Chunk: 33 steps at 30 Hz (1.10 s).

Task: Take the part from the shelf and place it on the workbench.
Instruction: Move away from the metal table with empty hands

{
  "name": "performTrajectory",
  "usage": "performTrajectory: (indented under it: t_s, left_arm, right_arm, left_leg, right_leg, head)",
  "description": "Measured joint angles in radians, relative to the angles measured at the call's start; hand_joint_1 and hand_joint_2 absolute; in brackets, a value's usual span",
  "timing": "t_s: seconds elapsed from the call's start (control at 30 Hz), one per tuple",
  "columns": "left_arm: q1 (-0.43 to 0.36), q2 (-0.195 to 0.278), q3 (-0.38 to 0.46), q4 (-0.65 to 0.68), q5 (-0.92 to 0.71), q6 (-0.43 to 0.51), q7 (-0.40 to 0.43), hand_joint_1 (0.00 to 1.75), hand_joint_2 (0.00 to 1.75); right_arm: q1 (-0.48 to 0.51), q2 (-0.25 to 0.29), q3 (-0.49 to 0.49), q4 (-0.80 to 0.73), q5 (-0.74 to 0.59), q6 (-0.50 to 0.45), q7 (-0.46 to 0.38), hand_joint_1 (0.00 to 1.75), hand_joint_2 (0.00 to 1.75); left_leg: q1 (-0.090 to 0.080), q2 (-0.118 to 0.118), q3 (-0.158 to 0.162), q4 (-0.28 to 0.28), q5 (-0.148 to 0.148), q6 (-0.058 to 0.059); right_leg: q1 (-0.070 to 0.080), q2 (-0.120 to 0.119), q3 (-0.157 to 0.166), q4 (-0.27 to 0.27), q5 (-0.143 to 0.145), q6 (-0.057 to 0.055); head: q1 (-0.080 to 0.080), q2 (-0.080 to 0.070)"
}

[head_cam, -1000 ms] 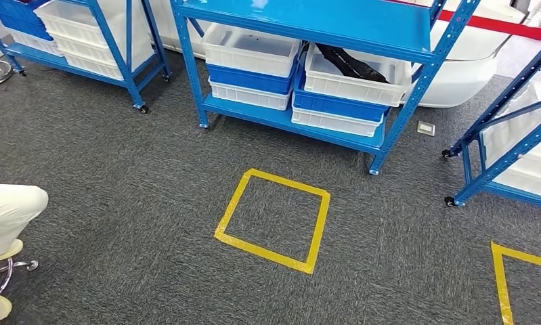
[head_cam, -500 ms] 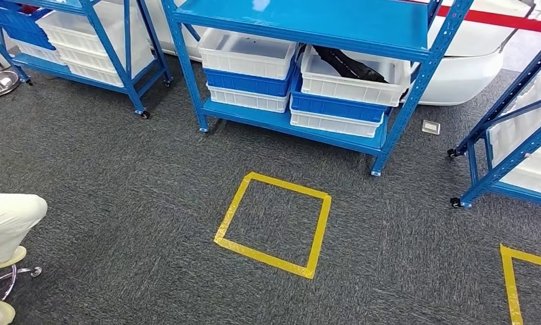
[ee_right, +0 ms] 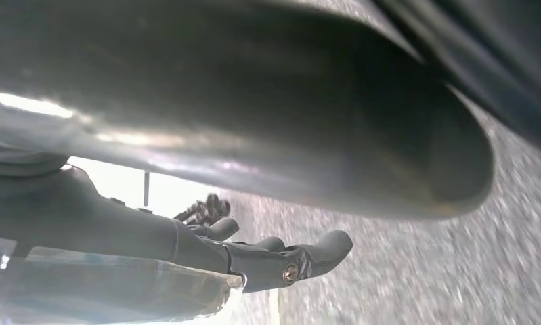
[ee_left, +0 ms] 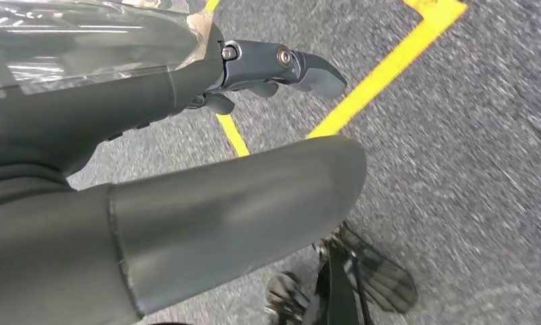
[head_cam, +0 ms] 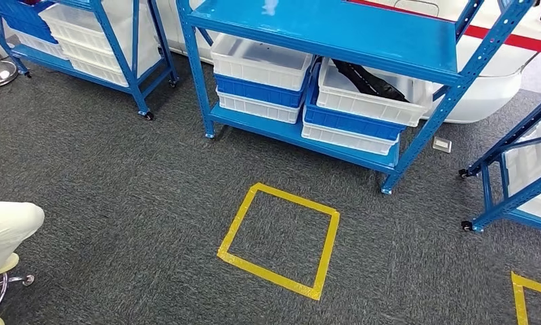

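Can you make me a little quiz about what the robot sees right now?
1. True or false: the black part lies in a white bin on the blue shelf.
2. What shape does the yellow tape make on the carpet? A) circle B) square C) star
3. Fill in: the left hand holds ____.

Key: 1 true; 2 B; 3 nothing, its fingers hang over the carpet beside a yellow line.
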Motion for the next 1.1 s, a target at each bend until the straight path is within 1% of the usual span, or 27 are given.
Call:
performTrajectory:
  t_s: [0.03, 0.07, 0.1, 0.13, 0.17, 0.2, 0.27, 0.37, 0.43, 0.5, 0.53, 0.57, 0.6, 0.63, 0.7, 0.73, 0.77, 0.8, 0.83, 0.87, 0.9, 0.93, 0.97, 1.0, 1.03, 1.07, 1.1]
  left_arm:
    - [0.001, 0.0, 0.0, 0.0, 0.001, 0.0, 0.001, 0.0, 0.0]
    - [0.002, -0.001, 0.0, 0.0, 0.001, 0.002, 0.001, 0.0, 0.0]
    - [0.003, -0.002, 0.0, 0.0, 0.002, 0.003, 0.001, 0.0, 0.0]
    - [0.004, -0.003, 0.0, 0.0, 0.002, 0.004, 0.001, 0.0, 0.0]
    - [0.003, -0.004, 0.0, 0.0, 0.003, 0.006, 0.002, 0.0, 0.0]
    - [0.002, -0.006, 0.0, 0.0, 0.003, 0.006, 0.002, 0.0, 0.0]
    - [-0.003, -0.008, 0.0, -0.001, 0.003, 0.007, 0.003, 0.0, 0.0]
    - [-0.007, -0.01, 0.0, -0.001, 0.001, 0.006, 0.003, 0.0, 0.0]
    - [-0.006, -0.01, 0.0, -0.001, 0.001, 0.007, 0.003, 0.0, 0.0]
    - [-0.003, -0.008, 0.0, -0.001, 0.001, 0.007, 0.003, 0.0, 0.0]
    - [-0.002, -0.007, 0.0, -0.001, 0.001, 0.007, 0.003, 0.0, 0.0]
    - [-0.001, -0.006, 0.0, -0.001, 0.001, 0.008, 0.003, 0.0, 0.0]
    - [0.0, -0.005, 0.0, 0.0, 0.002, 0.008, 0.004, 0.0, 0.0]
    - [0.002, -0.006, 0.0, 0.0, 0.002, 0.008, 0.004, 0.0, 0.0]
    - [0.003, -0.007, 0.0, 0.0, 0.004, 0.007, 0.005, 0.0, 0.0]
    - [0.002, -0.008, 0.0, 0.0, 0.004, 0.006, 0.006, 0.0, 0.0]
    - [0.0, -0.008, 0.0, 0.0, 0.003, 0.005, 0.007, 0.0, 0.0]
    - [-0.001, -0.008, 0.0, -0.001, 0.001, 0.003, 0.008, 0.0, 0.0]
    - [-0.001, -0.008, 0.0, -0.001, -0.001, 0.001, 0.008, 0.0, 0.0]
    - [-0.001, -0.007, 0.0, -0.001, -0.003, -0.002, 0.008, 0.0, 0.0]
    - [-0.001, -0.006, 0.0, 0.0, -0.004, -0.003, 0.009, 0.0, 0.0]
    - [-0.001, -0.005, 0.0, 0.0, -0.005, -0.005, 0.009, 0.0, 0.0]
    - [0.0, -0.004, 0.0, 0.0, -0.005, -0.006, 0.01, 0.0, 0.0]
    - [0.0, -0.003, 0.0, 0.0, -0.005, -0.008, 0.011, 0.0, 0.0]
    - [0.0, -0.003, 0.0, 0.0, -0.005, -0.01, 0.012, 0.0, 0.0]
    - [0.001, -0.003, 0.0, 0.0, -0.005, -0.011, 0.012, 0.0, 0.0]
    - [0.001, -0.002, 0.0, 0.0, -0.006, -0.012, 0.013, 0.0, 0.0]
  right_arm:
    - [-0.001, 0.0, -0.001, 0.0, 0.0, 0.0, 0.0, 0.0, 0.0]
    - [-0.002, 0.0, -0.002, 0.0, 0.0, 0.0, 0.0, 0.0, 0.0]
    - [-0.001, -0.001, -0.003, 0.0, 0.0, 0.0, -0.001, 0.0, 0.0]
    - [-0.001, -0.002, -0.004, 0.001, 0.0, 0.0, -0.001, 0.0, 0.0]
    - [-0.001, -0.003, -0.004, 0.001, 0.002, 0.0, -0.001, 0.0, 0.0]
    - [-0.001, -0.004, -0.005, 0.0, 0.004, 0.0, -0.002, 0.0, 0.0]
    - [0.001, -0.003, -0.005, 0.0, 0.008, 0.0, -0.002, 0.0, 0.0]
    - [0.011, 0.0, -0.005, 0.0, 0.012, 0.0, -0.002, 0.0, 0.0]
    - [0.016, 0.002, -0.005, 0.0, 0.013, 0.0, -0.002, 0.0, 0.0]
    - [0.021, 0.003, -0.005, 0.0, 0.013, 0.0, -0.002, 0.0, 0.0]
    - [0.024, 0.003, -0.005, 0.0, 0.013, 0.0, -0.002, 0.0, 0.0]
    - [0.026, 0.003, -0.005, 0.0, 0.013, 0.0, -0.002, 0.0, 0.0]
    - [0.028, 0.003, -0.005, 0.0, 0.013, 0.0, -0.002, 0.0, 0.0]
    - [0.029, 0.002, -0.005, 0.0, 0.013, 0.0, -0.001, 0.0, 0.0]
    - [0.031, 0.0, -0.005, 0.001, 0.013, -0.001, -0.001, 0.0, 0.0]
    - [0.031, -0.001, -0.005, 0.001, 0.013, -0.001, -0.001, 0.0, 0.0]
    - [0.029, -0.001, -0.005, 0.001, 0.013, -0.001, -0.001, 0.0, 0.0]
    - [0.027, -0.002, -0.005, 0.001, 0.012, -0.002, -0.001, 0.0, 0.0]
    - [0.027, -0.002, -0.005, 0.001, 0.012, -0.002, -0.001, 0.0, 0.0]
    - [0.026, -0.003, -0.005, 0.001, 0.01, -0.002, -0.001, 0.0, 0.0]
    - [0.024, -0.003, -0.006, 0.001, 0.008, -0.004, -0.002, 0.0, 0.0]
    - [0.02, -0.002, -0.006, 0.001, 0.006, -0.004, -0.003, 0.0, 0.0]
    - [0.015, -0.002, -0.007, 0.0, 0.003, -0.005, -0.003, 0.0, 0.0]
    - [0.01, -0.002, -0.008, 0.0, 0.0, -0.006, -0.004, 0.0, 0.0]
    - [0.007, -0.002, -0.009, 0.0, -0.001, -0.006, -0.004, 0.0, 0.0]
    - [0.005, -0.002, -0.009, 0.0, -0.002, -0.006, -0.004, 0.0, 0.0]
    - [0.004, -0.002, -0.01, 0.001, -0.003, -0.007, -0.004, 0.0, 0.0]
  left_leg:
    - [-0.001, -0.003, 0.02, 0.0, -0.015, -0.001]
    - [-0.001, -0.005, 0.035, -0.001, -0.03, -0.003]
    - [-0.003, -0.006, 0.052, 0.0, -0.045, -0.006]
    - [-0.003, -0.007, 0.064, -0.001, -0.059, -0.011]
    - [-0.003, -0.009, 0.079, -0.004, -0.07, -0.017]
    - [-0.002, -0.009, 0.095, -0.001, -0.073, -0.023]
    - [0.002, -0.008, 0.094, 0.042, -0.055, -0.035]
    - [0.005, 0.0, 0.013, 0.183, -0.029, -0.047]
    - [0.009, 0.002, -0.059, 0.247, -0.066, -0.056]
    - [0.014, 0.003, -0.136, 0.274, -0.131, -0.068]
    - [0.017, 0.004, -0.164, 0.259, -0.145, -0.075]
    - [0.02, 0.006, -0.181, 0.227, -0.136, -0.081]
    - [0.025, 0.011, -0.188, 0.179, -0.092, -0.087]
    - [0.029, 0.021, -0.191, 0.129, -0.022, -0.092]
    - [0.03, 0.038, -0.185, 0.077, 0.079, -0.084]
    - [0.028, 0.041, -0.18, 0.072, 0.095, -0.073]
    - [0.027, 0.037, -0.17, 0.073, 0.084, -0.061]
    - [0.027, 0.031, -0.158, 0.067, 0.079, -0.051]
    - [0.027, 0.027, -0.143, 0.058, 0.071, -0.042]
    - [0.026, 0.024, -0.122, 0.048, 0.063, -0.033]
    - [0.025, 0.023, -0.098, 0.034, 0.054, -0.025]
    - [0.022, 0.021, -0.073, 0.019, 0.045, -0.02]
    - [0.02, 0.019, -0.047, 0.004, 0.035, -0.016]
    - [0.017, 0.015, -0.02, -0.01, 0.025, -0.013]
    - [0.013, 0.01, 0.007, -0.021, 0.013, -0.012]
    - [0.01, 0.006, 0.033, -0.03, 0.0, -0.012]
    - [0.006, 0.003, 0.055, -0.035, -0.014, -0.011]
  right_leg:
    - [0.0, 0.0, -0.006, -0.039, 0.016, 0.006]
    - [0.002, 0.0, -0.007, -0.093, 0.061, 0.013]
    - [0.004, 0.0, -0.005, -0.142, 0.12, 0.019]
    - [0.008, 0.0, 0.0, -0.178, 0.167, 0.016]
    - [0.014, 0.0, 0.009, -0.198, 0.199, 0.007]
    - [0.018, 0.0, 0.021, -0.206, 0.206, -0.008]
    - [0.018, 0.002, 0.063, -0.224, 0.192, -0.036]
    - [0.008, 0.001, 0.12, -0.25, 0.17, -0.058]
    - [0.004, 0.004, 0.143, -0.257, 0.153, -0.06]
    - [-0.003, 0.01, 0.172, -0.261, 0.127, -0.054]
    - [-0.009, 0.013, 0.189, -0.262, 0.111, -0.049]
    - [-0.015, 0.015, 0.207, -0.262, 0.094, -0.043]
    - [-0.02, 0.016, 0.226, -0.263, 0.075, -0.036]
    - [-0.023, 0.017, 0.247, -0.262, 0.056, -0.029]
    - [-0.02, 0.016, 0.28, -0.271, 0.024, -0.012]
    - [-0.016, 0.016, 0.297, -0.277, 0.018, -0.001]
    - [-0.014, 0.015, 0.306, -0.276, 0.023, 0.012]
    - [-0.016, 0.014, 0.304, -0.255, 0.036, 0.024]
    - [-0.018, 0.013, 0.284, -0.209, 0.057, 0.034]
    - [-0.019, 0.012, 0.242, -0.142, 0.073, 0.039]
    - [-0.02, 0.011, 0.188, -0.071, 0.075, 0.036]
    - [-0.017, 0.011, 0.133, -0.01, 0.059, 0.028]
    - [-0.013, 0.011, 0.086, 0.028, 0.026, 0.016]
    - [-0.01, 0.01, 0.051, 0.039, -0.014, 0.004]
    - [-0.006, 0.01, 0.029, 0.023, -0.045, -0.003]
    - [-0.002, 0.01, 0.017, -0.013, -0.054, -0.005]
    - [0.002, 0.01, 0.011, -0.066, -0.03, 0.0]
  head:
    - [0.002, 0.0]
    - [0.004, 0.0]
    - [0.005, 0.0]
    - [0.006, 0.0]
    - [0.005, 0.0]
    - [0.005, 0.0]
    - [0.006, 0.0]
    - [0.0, 0.0]
    - [-0.002, 0.0]
    - [-0.003, 0.0]
    - [-0.003, 0.0]
    - [-0.003, 0.0]
    - [-0.004, 0.0]
    - [-0.008, 0.0]
    - [-0.019, 0.0]
    - [-0.021, 0.0]
    - [-0.02, 0.0]
    - [-0.015, 0.0]
    - [-0.012, 0.0]
    - [-0.008, 0.0]
    - [-0.004, 0.0]
    - [-0.001, 0.0]
    - [0.001, 0.0]
    - [0.002, 0.0]
    - [0.003, 0.0]
    - [0.004, 0.0]
    - [0.006, 0.0]
